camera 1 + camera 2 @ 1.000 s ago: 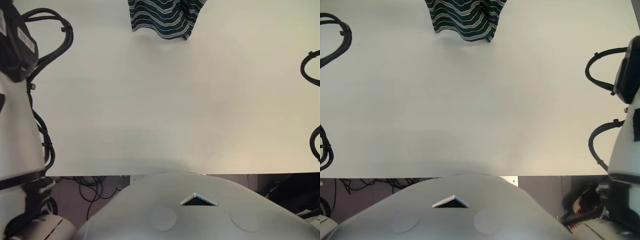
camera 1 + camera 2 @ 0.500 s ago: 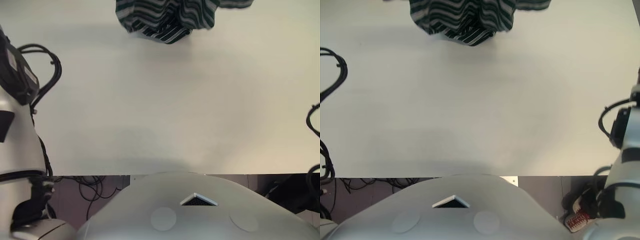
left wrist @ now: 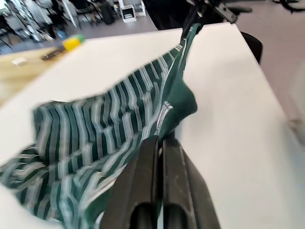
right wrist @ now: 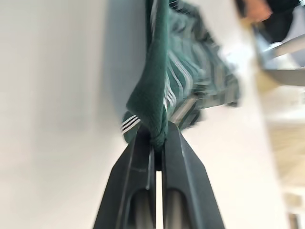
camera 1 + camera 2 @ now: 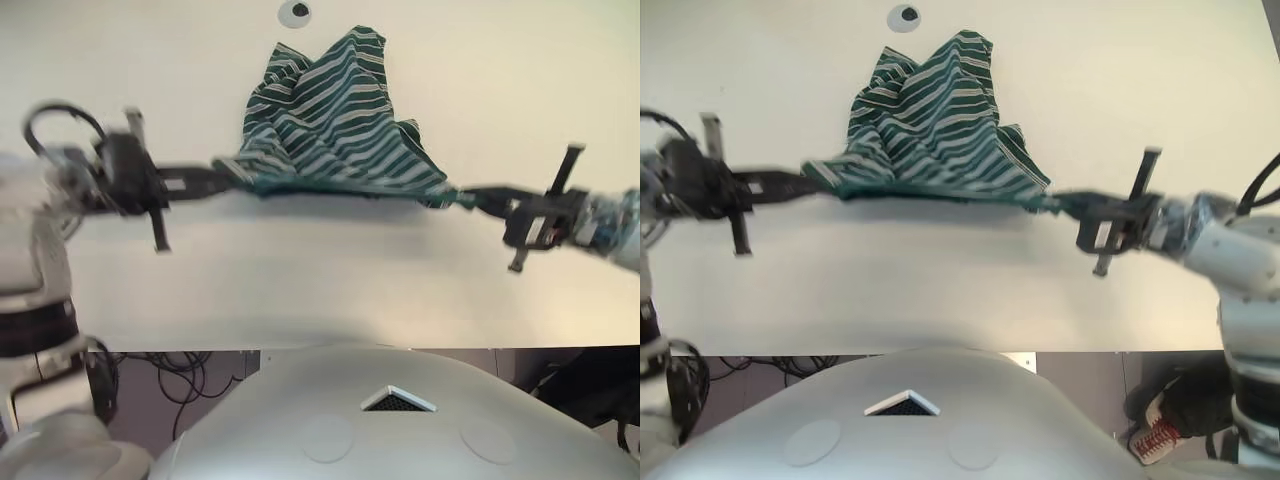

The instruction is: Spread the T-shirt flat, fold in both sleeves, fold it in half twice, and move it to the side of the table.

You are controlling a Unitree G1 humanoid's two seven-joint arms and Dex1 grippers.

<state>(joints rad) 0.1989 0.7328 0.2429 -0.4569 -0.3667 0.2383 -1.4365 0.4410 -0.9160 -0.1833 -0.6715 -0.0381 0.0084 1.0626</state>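
The T-shirt (image 5: pixel 330 125) is stretched between the left pincer (image 5: pixel 233 173) and right pincer (image 5: pixel 463 196). In the wrist views each is seen clamped on its hem. The 2 arms are spread wide over the bench (image 5: pixel 300 275).

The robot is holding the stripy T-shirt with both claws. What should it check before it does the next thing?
1. Left claw shut on the T-shirt edge: ok.
2. Right claw shut on the other end: ok.
3. Edge pulled straight between the claws: ok.
4. T-shirt lying flat on the table: not ok, it is bunched up in a heap.
5. Where the sleeves are: cannot tell, hidden in the folds.
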